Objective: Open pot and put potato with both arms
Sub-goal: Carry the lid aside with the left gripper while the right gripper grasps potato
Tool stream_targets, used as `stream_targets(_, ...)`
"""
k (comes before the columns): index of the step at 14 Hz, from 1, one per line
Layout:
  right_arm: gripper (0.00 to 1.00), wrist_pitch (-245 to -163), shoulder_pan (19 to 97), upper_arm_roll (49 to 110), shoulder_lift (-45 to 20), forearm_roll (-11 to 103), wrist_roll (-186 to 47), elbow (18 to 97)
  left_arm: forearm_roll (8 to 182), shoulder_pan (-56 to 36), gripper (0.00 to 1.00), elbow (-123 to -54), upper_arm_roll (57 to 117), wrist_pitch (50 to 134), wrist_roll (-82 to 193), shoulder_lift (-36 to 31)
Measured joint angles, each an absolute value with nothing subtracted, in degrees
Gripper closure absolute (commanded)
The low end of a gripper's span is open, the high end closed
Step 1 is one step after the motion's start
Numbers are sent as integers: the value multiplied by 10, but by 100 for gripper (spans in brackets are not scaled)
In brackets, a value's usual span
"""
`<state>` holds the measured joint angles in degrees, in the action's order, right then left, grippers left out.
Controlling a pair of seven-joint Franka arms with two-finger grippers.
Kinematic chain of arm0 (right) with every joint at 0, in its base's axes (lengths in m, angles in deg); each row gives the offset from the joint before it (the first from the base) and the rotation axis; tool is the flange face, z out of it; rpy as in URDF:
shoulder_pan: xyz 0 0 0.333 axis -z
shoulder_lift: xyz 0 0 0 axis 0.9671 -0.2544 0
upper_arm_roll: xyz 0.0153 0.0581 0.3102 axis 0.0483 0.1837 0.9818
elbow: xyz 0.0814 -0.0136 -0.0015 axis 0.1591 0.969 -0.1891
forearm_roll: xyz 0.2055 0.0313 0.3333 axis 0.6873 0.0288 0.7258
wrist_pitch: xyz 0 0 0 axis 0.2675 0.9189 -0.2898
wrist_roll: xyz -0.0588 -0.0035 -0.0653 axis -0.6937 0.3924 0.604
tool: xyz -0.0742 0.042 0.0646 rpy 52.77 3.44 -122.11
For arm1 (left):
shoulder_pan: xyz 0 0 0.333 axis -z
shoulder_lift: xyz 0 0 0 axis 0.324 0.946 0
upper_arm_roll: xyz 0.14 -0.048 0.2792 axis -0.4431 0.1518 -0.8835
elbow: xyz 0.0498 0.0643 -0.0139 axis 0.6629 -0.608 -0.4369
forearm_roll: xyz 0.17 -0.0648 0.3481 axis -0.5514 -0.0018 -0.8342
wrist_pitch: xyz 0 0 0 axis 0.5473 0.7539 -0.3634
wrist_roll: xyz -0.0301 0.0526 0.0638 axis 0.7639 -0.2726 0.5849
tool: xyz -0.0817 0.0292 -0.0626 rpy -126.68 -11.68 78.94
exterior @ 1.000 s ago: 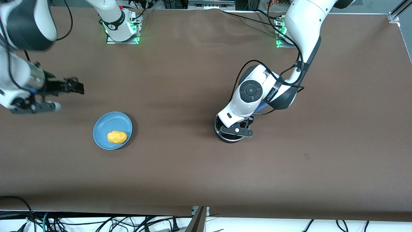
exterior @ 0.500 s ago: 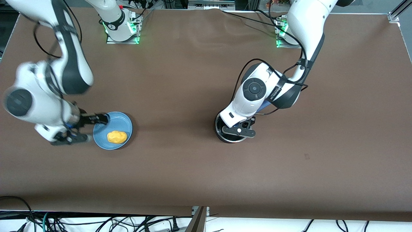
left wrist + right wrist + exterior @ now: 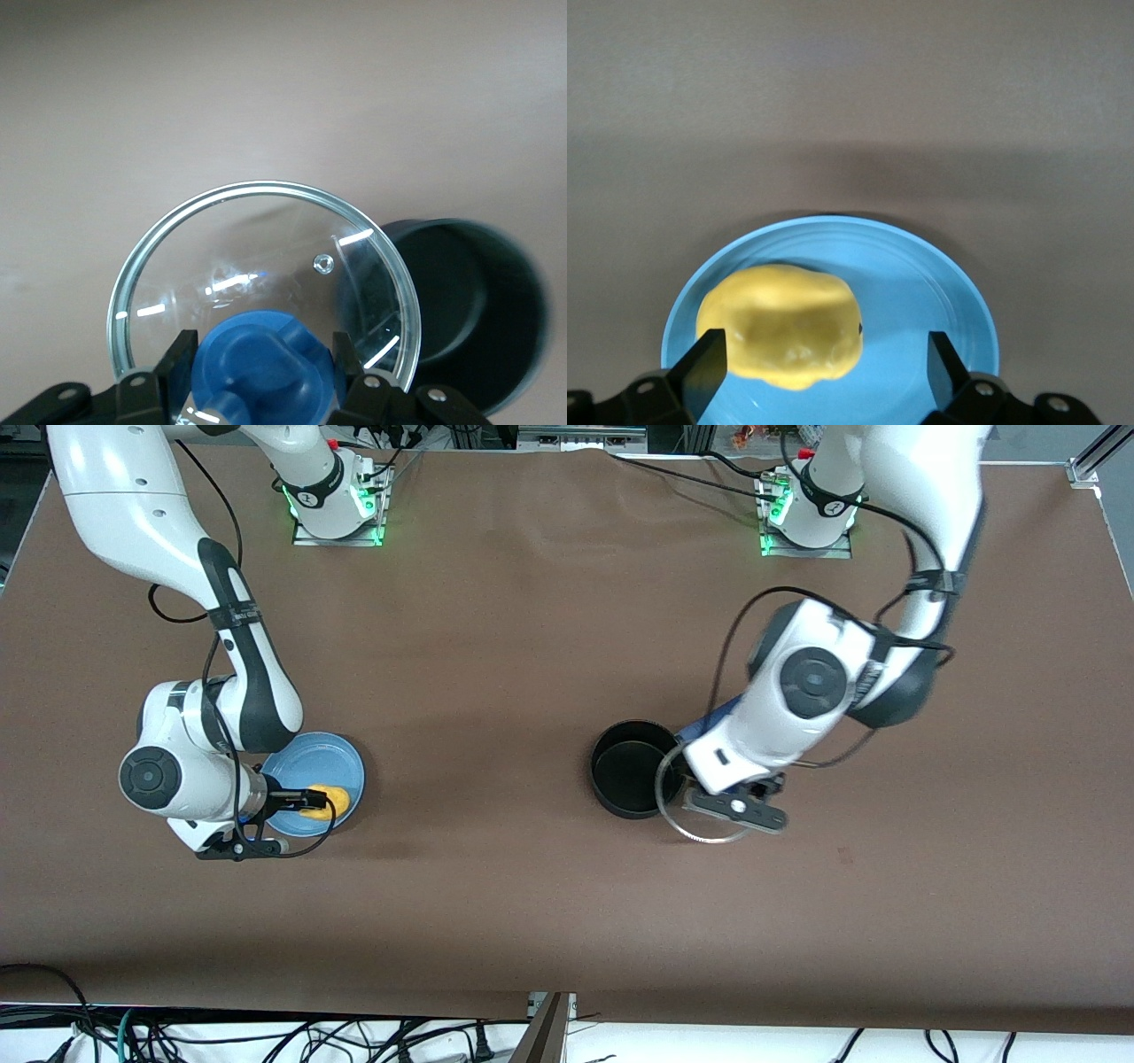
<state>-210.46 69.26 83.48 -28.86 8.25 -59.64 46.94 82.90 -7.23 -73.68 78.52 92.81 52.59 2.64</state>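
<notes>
A broad brown cloth-covered tabletop [image 3: 496, 646] fills the scene, lit evenly from above. Below its near edge, tangled black cables [image 3: 266, 1036] lie on what seems a white floor [image 3: 709, 1045].

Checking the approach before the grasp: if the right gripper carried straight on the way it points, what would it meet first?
Most likely the potato, which lies between the open fingers of the right gripper on the blue plate. Its height above the plate is unclear.
</notes>
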Motion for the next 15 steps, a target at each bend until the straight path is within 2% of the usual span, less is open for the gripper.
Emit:
stream_targets(3, 1, -2123, 692, 836, -298, 88, -566, 470, 848, -116, 41, -737, 736, 889, 389, 7)
stream_targets(6, 1, -2141, 692, 836, -313, 114, -540, 470, 893, -136, 41, -742, 656, 870, 254, 1)
stream_targets(8, 6, -2143, 692, 836, -320, 138, -527, 471, 908, -146, 41, -757, 616, 866, 171, 1)
stream_targets(9, 15, -2143, 692, 836, -322, 148, -524, 473, 910, -151, 41, -766, 604, 866, 137, 1)
stream_targets(10, 30, -2144, 692, 836, -322, 158, -522, 477, 911, -154, 41, -774, 592, 866, 105, 1)
stream_targets(12, 67, -2144, 692, 836, -322, 164, -519, 484, 913, -158, 41, -795, 564, 866, 53, 1)
stream_targets(13, 76, -2142, 692, 836, -322, 165, -519, 484, 919, -163, 41, -807, 553, 869, 29, 1)
stream_targets(15, 76, -2118, 692, 839, -316, 180, -511, 480, 931, -176, 40, -835, 539, 893, -19, 1)
